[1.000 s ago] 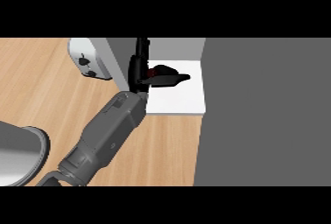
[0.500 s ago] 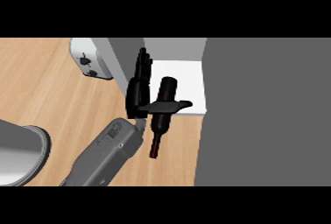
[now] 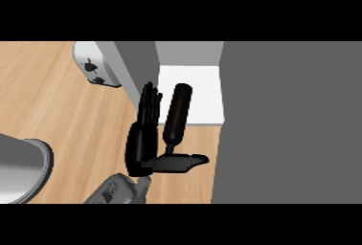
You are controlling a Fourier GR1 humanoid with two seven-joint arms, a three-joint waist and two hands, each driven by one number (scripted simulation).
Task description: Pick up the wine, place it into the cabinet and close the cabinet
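The dark wine bottle (image 3: 176, 110) lies lengthwise, its body over the white cabinet floor (image 3: 203, 91) and its neck pointing back toward me above the wooden counter. My left hand (image 3: 143, 143) is open just left of it. The fingers (image 3: 149, 107) run straight along the bottle's left side, and the thumb (image 3: 185, 161) sticks out to the right, across the end of the neck. The grey forearm enters from the lower edge. My right hand does not show.
A grey cabinet panel (image 3: 136, 67) stands left of the opening, and a large dark grey surface (image 3: 290, 119) fills the right side. A white appliance (image 3: 96, 69) sits at the back left, a grey round object (image 3: 21, 167) at the left edge. Wooden counter (image 3: 63, 115) lies between them.
The hand held the bottle inside the cabinet, then drew back toward me. Its fingers have straightened and the thumb has slid from the bottle's middle to the end of the neck.
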